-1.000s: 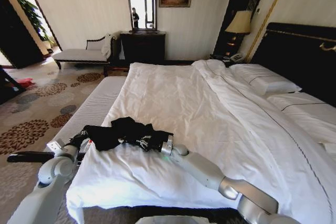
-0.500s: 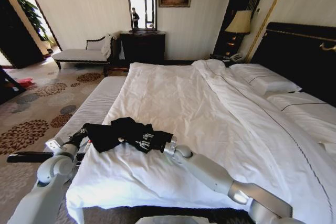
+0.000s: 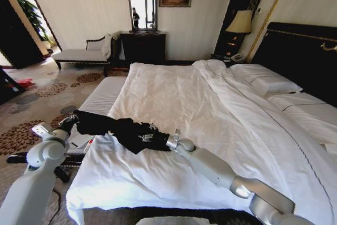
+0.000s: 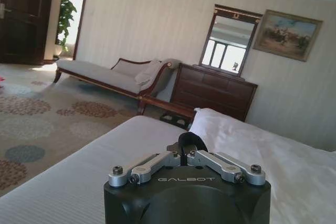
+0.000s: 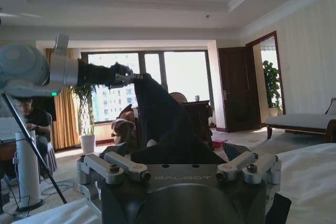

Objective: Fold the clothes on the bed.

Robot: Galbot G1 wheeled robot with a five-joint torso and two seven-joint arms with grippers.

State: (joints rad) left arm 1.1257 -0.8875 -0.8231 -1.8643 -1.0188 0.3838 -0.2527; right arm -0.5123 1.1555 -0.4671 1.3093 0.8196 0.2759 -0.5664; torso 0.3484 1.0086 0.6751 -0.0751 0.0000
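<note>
One black T-shirt (image 3: 124, 130), one bed (image 3: 221, 114), two pillows (image 3: 266, 82).

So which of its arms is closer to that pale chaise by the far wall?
The left. Its gripper holds one end of the black T-shirt off the bed's edge on the chaise's side; the right gripper is open at the other end, over the duvet.

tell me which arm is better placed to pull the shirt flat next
Probably left. The left gripper holds the T-shirt's end out past the bed edge; the right gripper is open at the other end.
</note>
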